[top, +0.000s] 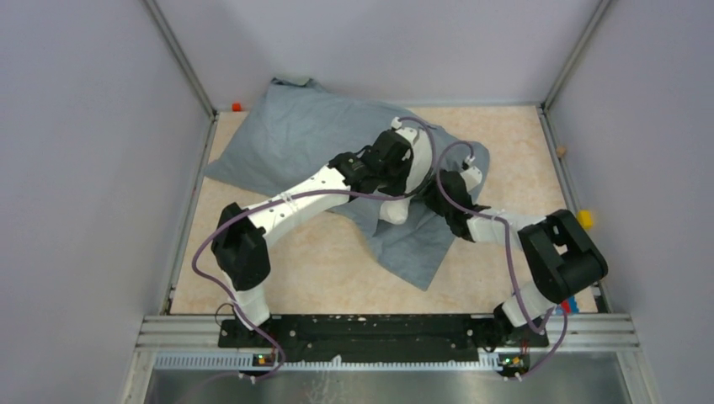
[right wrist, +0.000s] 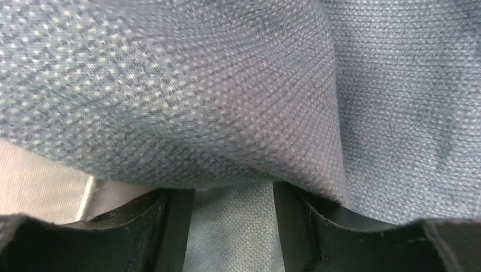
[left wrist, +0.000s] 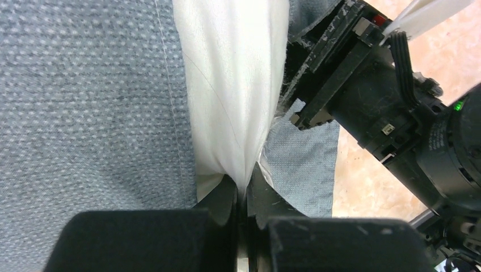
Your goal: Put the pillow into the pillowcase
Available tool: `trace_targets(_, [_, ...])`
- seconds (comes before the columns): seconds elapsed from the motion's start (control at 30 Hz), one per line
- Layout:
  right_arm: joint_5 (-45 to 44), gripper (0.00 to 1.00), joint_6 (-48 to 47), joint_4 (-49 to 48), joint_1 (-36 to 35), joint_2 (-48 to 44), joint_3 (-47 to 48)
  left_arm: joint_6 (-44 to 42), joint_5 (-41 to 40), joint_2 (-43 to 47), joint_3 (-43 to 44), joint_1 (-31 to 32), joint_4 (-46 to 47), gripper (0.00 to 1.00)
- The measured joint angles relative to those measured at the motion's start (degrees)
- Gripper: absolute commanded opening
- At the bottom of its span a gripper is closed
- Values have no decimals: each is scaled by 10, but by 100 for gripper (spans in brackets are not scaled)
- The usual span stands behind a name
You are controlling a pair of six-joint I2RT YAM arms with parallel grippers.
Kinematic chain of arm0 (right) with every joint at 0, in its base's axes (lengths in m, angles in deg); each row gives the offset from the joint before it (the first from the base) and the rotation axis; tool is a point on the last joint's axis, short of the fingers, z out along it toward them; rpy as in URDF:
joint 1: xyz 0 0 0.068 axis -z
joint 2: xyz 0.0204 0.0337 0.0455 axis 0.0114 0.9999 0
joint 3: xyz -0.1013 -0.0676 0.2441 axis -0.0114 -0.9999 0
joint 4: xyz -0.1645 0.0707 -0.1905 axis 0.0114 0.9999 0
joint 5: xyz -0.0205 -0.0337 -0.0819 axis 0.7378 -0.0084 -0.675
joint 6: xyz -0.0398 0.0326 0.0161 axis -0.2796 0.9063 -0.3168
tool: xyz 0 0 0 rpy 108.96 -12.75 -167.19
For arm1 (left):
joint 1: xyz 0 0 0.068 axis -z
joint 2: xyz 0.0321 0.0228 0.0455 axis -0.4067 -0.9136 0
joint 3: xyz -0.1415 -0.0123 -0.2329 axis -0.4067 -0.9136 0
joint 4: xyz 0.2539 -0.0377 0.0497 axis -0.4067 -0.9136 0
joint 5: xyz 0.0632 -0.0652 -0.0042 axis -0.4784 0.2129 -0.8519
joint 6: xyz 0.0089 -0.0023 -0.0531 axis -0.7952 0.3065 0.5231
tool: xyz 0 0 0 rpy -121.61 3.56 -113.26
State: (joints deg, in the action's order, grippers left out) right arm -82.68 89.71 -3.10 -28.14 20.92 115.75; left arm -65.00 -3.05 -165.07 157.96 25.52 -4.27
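The grey-blue pillowcase [top: 295, 143] lies wrinkled from the back left to the table's middle. The white pillow [top: 394, 210] is mostly inside it; only a white strip shows at the opening. My left gripper [top: 410, 168] is shut on a pinched fold of the pillow [left wrist: 232, 85], with its gripper [left wrist: 244, 190] between pillowcase cloth [left wrist: 85, 113] on both sides. My right gripper [top: 439, 187] sits close beside it at the opening. In the right wrist view its gripper [right wrist: 233, 215] is open, with pillowcase cloth [right wrist: 198, 102] draped over the fingertips [right wrist: 173, 218] and lying between them. A bit of pillow [right wrist: 34, 184] shows at left.
The two grippers are very close together; the right one [left wrist: 368, 96] fills the upper right of the left wrist view. Grey walls enclose the beige table [top: 320, 269]. Small orange [top: 237, 107] and yellow [top: 584, 219] items sit at the table's edges.
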Motion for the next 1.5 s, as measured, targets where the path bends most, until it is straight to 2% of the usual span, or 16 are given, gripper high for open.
trace_targets(0.13, [4, 48, -15, -53, 7, 28, -3, 0, 15, 0, 0, -1, 4, 0])
trace_targets(0.23, [4, 35, -23, -52, 8, 65, 21, 0, 21, 0, 0, -3, 4, 0])
trace_targets(0.27, [3, 27, -23, -51, 8, 78, 32, 0, 23, 0, 0, -3, 4, 0])
trace_targets(0.3, [2, 10, -25, -50, 8, 88, 41, 0, 24, 0, 0, -3, 5, 0])
trace_targets(0.33, [1, 0, -27, -48, 8, 94, 46, 0, 24, 0, 0, -4, 5, 0])
trace_targets(0.6, [-11, 0, -47, 3, 8, 86, 66, 3, 39, 0, 0, -7, 8, 0])
trace_targets(0.87, [48, 0, -107, 16, -30, -114, -54, 20, 71, -25, 54, -31, 35, 0])
trace_targets(1.07, [113, 0, -175, 28, -76, -241, -79, 32, 108, -71, 64, -44, 74, 0])
trace_targets(1.27, [167, 0, -221, 75, -77, -347, -82, 46, 143, -82, 3, -54, 157, 0])
trace_targets(1.5, [266, 0, -240, 92, -80, -363, -40, 66, 185, -114, -71, -54, 231, 0])
